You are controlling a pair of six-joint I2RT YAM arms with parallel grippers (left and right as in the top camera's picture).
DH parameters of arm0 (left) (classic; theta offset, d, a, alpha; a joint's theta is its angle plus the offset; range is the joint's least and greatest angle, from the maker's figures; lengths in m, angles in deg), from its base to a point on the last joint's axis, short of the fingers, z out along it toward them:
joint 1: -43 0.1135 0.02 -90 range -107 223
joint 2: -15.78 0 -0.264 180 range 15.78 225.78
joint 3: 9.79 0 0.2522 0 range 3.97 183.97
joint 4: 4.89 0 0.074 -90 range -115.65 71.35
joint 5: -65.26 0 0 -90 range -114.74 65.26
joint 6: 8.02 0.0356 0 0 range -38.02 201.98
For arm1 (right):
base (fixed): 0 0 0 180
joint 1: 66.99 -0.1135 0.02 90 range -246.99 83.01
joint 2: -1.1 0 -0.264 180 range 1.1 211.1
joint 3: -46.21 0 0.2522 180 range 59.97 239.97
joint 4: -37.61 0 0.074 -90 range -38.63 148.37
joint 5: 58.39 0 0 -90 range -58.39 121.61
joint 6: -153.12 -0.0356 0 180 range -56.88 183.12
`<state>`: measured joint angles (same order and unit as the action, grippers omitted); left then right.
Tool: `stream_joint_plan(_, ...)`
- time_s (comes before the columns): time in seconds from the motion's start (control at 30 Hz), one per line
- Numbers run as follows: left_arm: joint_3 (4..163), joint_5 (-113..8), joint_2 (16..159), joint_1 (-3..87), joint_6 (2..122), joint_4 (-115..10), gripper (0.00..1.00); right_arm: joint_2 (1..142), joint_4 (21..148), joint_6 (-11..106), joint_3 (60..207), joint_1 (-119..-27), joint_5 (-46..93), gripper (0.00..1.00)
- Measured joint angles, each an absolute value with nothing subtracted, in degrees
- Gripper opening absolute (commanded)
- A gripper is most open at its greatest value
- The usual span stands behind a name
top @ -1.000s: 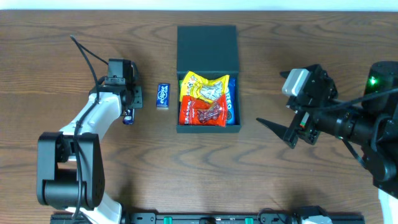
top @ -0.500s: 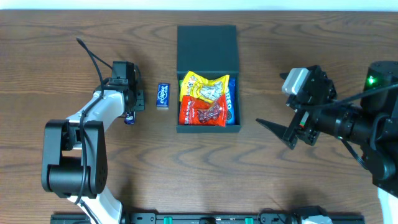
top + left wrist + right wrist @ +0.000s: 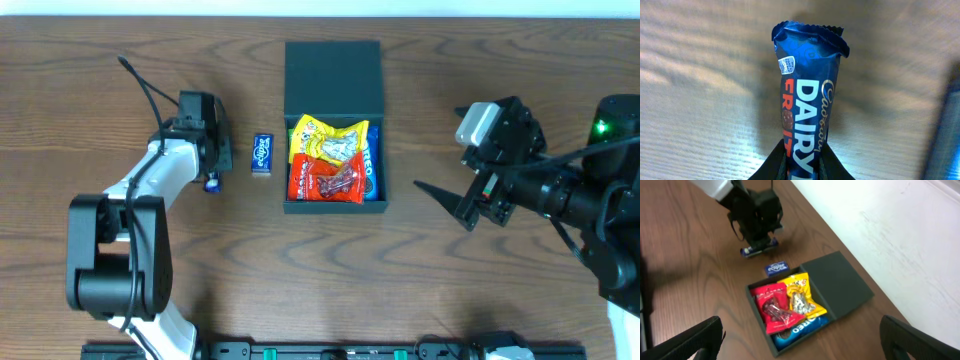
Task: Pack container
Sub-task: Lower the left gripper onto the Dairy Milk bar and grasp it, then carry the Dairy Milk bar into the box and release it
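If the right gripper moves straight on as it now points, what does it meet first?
Probably the container, straight ahead in the right wrist view. The right gripper seems tilted downward, so the table may come first; depth is unclear.

Dark brown wood-grain table (image 3: 300, 290): smooth, low sheen.
Dark teal-green rigid square box with hinged lid (image 3: 333, 65): matt, smooth.
Blue foil-like chocolate bar wrapper (image 3: 807, 100): glossy, creased, saw-tooth crimped end.
Yellow snack packet (image 3: 328, 140), red snack packet (image 3: 325, 182): shiny, crinkled plastic film.
Small blue mint pack (image 3: 262, 155): smooth, slightly glossy.
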<state>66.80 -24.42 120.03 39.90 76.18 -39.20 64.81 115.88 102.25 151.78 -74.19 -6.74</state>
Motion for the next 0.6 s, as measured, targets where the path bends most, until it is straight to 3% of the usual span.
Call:
stream_joint_plan(0.23, 73.5, -28.8, 111.1, 37.0, 74.6, -38.7, 0.13, 64.8, 114.4, 102.3, 151.8, -74.2, -5.8, 0.99)
stream_joint_plan(0.6, 74.8, -34.5, 110.3, 18.6, 66.5, -33.6, 0.13, 64.7, 114.1, 102.3, 151.8, -74.2, -10.6, 0.99)
